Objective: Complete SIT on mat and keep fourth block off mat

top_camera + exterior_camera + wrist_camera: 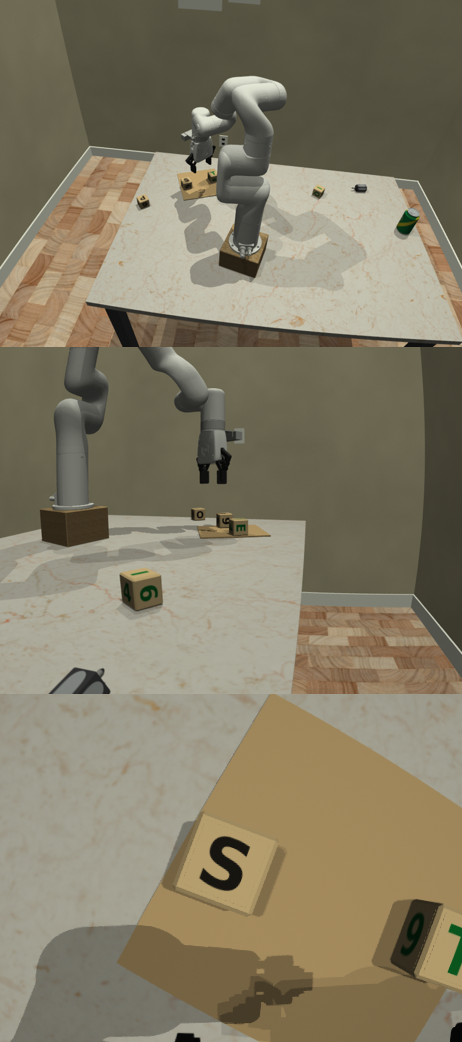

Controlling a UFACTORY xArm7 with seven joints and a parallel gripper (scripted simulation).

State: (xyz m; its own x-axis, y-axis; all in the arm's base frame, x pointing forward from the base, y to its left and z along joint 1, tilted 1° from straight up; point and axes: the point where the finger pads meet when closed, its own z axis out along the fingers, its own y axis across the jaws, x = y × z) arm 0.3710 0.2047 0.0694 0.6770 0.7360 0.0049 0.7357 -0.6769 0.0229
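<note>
Block I [318,191] is sitting alone at the right of the top view, far from the mat [193,192], where S [186,182] and T [212,175] are waiting, while the empty fingers [200,163] are hanging wide apart above, probably needing to fetch it next.

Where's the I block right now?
In the top view the I block sits off the mat, right of the arm's base, near the small black object.
</note>
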